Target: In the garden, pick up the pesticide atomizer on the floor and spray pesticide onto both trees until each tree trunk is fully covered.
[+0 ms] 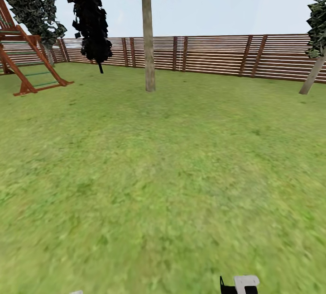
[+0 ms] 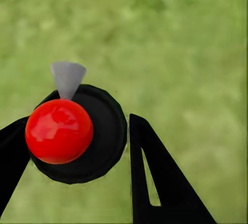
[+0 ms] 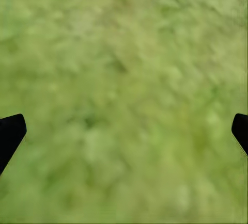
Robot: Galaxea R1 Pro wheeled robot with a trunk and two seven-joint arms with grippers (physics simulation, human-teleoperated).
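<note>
In the left wrist view, the pesticide atomizer (image 2: 98,146) is seen end-on as a round dark body with a red knob and a pale grey cone nozzle. My left gripper (image 2: 77,123) is shut on it, one black finger on each side, above blurred grass. My right gripper (image 3: 126,123) is open over bare grass, with only its black fingertips at the view's edges. In the head view, one tree with a straight grey-brown trunk (image 1: 148,45) stands on the lawn ahead, in front of the fence. A leaning trunk (image 1: 312,77) rises at the far right.
A brown slatted fence (image 1: 217,54) closes the lawn at the back. A red-brown wooden climbing frame (image 1: 27,59) stands at the far left, with a dark conifer (image 1: 93,22) beside it. Open grass (image 1: 163,172) stretches between me and the tree. A white and black part of my right arm (image 1: 244,283) shows at the bottom edge.
</note>
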